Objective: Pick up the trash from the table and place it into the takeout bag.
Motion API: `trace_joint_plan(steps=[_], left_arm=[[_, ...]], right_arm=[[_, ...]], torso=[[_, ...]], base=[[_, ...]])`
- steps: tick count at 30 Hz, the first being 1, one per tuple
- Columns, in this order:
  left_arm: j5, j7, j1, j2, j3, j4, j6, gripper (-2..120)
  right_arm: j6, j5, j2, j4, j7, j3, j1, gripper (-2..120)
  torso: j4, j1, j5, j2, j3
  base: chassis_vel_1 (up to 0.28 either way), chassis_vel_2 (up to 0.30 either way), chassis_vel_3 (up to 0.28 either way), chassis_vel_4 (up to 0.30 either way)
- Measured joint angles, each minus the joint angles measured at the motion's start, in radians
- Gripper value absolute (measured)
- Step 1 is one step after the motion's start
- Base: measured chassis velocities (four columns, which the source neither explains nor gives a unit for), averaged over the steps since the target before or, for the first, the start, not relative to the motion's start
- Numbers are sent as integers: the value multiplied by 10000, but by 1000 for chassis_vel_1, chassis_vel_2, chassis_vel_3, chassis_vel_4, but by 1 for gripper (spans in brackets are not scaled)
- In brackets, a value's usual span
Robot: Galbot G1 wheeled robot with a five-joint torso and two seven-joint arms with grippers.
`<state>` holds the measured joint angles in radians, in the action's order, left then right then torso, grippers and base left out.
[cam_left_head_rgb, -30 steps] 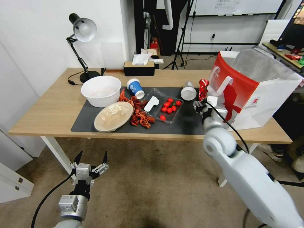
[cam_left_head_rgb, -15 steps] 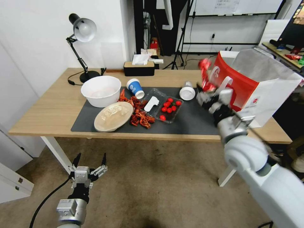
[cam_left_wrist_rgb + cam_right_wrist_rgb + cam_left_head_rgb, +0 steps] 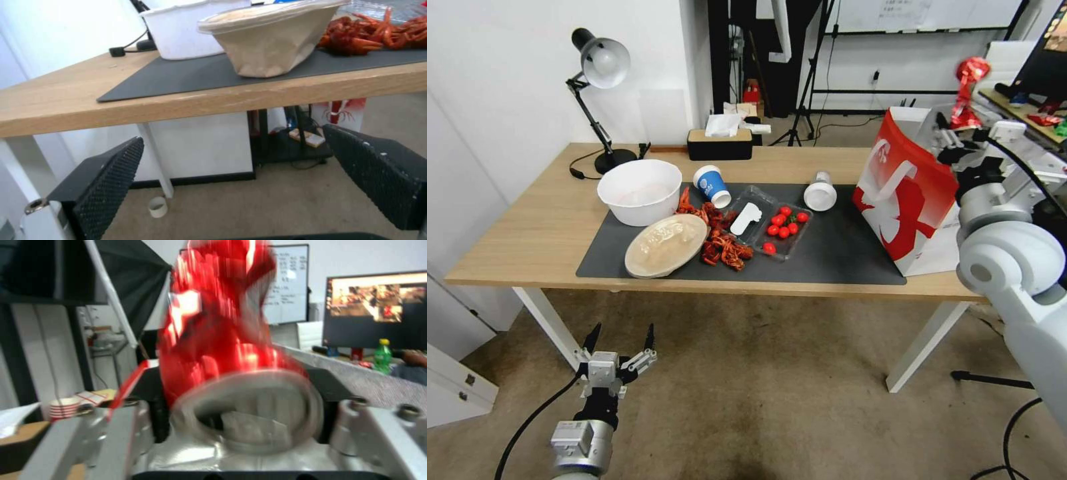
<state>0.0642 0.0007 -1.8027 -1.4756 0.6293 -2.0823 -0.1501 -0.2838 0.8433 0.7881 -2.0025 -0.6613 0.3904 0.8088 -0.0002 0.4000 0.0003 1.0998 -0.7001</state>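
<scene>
The right gripper (image 3: 957,130), opening around the small red can (image 3: 968,90), has swung up from the bench (image 3: 547,227) to above the takeout bag (image 3: 914,200); release looks near. Left gripper (image 3: 619,347) hangs wide below

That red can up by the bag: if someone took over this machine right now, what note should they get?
Right hand: opening around the small red can, held above the takeout bag; not yet released.
Left hand: open, idle below the table edge.
On the mat: blue-and-white paper cup and white lidded cup, both on their sides, and the beige oval bowl.
Done: can lifted off the table.
Left: drop it in, then bag both cups and the bowl.
</scene>
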Motion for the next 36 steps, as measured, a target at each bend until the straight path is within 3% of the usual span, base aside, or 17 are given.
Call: trace_joint_plan(steps=[4,5,11,18,22,24,32,36], left_arm=[[32,-1,-41,6,72,0,-1,100],[31,46,-59,8,80,0,-12,100],[-4,194,-93,-72,67,-10,-102,100],[43,197,-34,-11,110,-29,-103,100],[96,183,19,17,122,-28,-116,100],[174,169,27,46,165,-20,-127,100],[298,174,-10,147,208,58,-349,100],[308,194,18,177,189,92,-391,100]], right_arm=[[-77,249,19,163,-79,-95,-266,74],[-100,287,11,198,-79,-104,-330,82],[-130,629,-29,263,161,-136,-504,99],[302,769,81,-308,914,-103,-132,100],[1412,722,141,-1012,2056,64,537,100],[1696,558,145,-1635,2758,139,1472,100],[2783,-830,721,-2357,3830,84,4342,100],[4189,-2050,1183,-2108,4400,26,5804,100]], torso=[[3,0,-4,0,0],[3,0,-3,0,0],[2,0,-4,0,0],[1,0,-4,1,0],[2,0,-5,2,0],[0,0,-6,3,2],[0,-1,-1,3,3],[-3,-2,-6,4,3]], base=[[0,0,0,0],[0,0,0,0],[0,0,0,0],[0,0,0,0],[0,0,0,0],[0,0,0,0],[0,0,0,0],[0,0,0,0]])
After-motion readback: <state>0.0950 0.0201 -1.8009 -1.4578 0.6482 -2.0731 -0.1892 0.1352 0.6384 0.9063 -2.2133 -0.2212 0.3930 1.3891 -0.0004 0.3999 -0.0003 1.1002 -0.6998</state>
